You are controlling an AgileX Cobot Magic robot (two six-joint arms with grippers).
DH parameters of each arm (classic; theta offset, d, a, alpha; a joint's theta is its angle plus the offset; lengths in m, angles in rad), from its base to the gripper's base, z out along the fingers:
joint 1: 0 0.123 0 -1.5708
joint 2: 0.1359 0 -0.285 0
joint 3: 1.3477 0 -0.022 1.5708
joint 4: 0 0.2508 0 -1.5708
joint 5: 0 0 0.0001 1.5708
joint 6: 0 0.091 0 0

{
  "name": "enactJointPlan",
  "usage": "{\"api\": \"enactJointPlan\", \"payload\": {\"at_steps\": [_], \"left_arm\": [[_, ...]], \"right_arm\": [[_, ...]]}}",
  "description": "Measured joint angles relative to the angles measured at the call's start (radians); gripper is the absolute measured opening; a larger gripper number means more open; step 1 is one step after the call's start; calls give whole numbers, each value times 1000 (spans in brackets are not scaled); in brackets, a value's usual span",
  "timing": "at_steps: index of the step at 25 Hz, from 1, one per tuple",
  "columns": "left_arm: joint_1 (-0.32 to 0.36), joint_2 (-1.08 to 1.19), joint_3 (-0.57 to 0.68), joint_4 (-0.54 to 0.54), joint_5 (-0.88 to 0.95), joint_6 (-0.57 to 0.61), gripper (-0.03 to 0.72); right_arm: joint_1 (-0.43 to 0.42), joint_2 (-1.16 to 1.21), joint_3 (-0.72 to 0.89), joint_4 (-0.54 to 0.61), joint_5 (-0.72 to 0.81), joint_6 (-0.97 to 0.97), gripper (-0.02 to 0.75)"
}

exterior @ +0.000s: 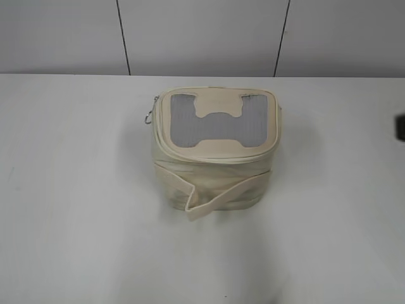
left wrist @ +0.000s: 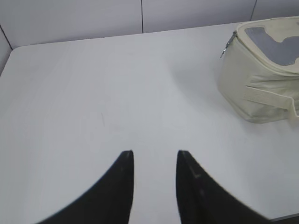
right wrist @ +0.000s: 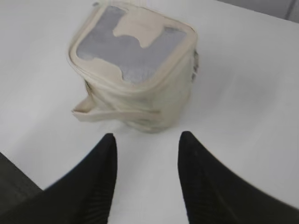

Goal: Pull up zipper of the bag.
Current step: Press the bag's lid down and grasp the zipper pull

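Bag: the small boxy cream-white fabric bag [exterior: 214, 152] stands upright near the middle of the white table [exterior: 69, 209], its top panel facing up and tilted slightly toward the exterior camera.
Top panel: an H-shaped grey mesh window [exterior: 183, 123] with cream fabric around it.
Zipper: the thin cream zipper track [exterior: 209, 151] runs round the rim of the top panel; along the front edge it looks closed, though the far side is hidden.
Pulls: small silver ring pulls [exterior: 149, 116] hang at the bag's back left corner (in the left wrist view they show as a short metal dangle at the near top corner [left wrist: 227, 46]); whether there are one or two I cannot tell.
Strap: a wide cream strap band [exterior: 218, 193] wraps the lower front, its slack loop sticking out to a point at the front.
Left gripper: the left gripper [left wrist: 155, 161] hovers over bare table, well apart from the bag, which lies up and to the right in its view; the black fingers [left wrist: 122, 186] stand moderately parted with nothing between them.
Right gripper: the right gripper [right wrist: 147, 142] hangs high over the table, well off to the right of the bag, not touching; its fingers [right wrist: 198, 177] are spread wide and empty.
Backdrop: a pale panelled wall [exterior: 202, 35] behind the table.
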Motion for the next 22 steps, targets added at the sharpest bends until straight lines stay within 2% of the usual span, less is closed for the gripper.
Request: {"api": "enactJointPlan", "payload": {"at_steps": [4,7,13,19,22], "left_arm": [[-1,0,0,1,0,0,237],[-1,0,0,1,0,0,237],[-3,0,0,5,0,0,237],[-3,5,-3,4,-5,-3,237],[-4,61,-8,-39,-19,-17,237]], "right_arm": [[0,449,-224,278,-4,-386,348],[12,744,-453,382,61,-526,348],[110,1150,-882,378,212,-555,349],[204,1442,-1246,325,343,-449,395],[228,1575,-1396,278,421,-379,402]]}}
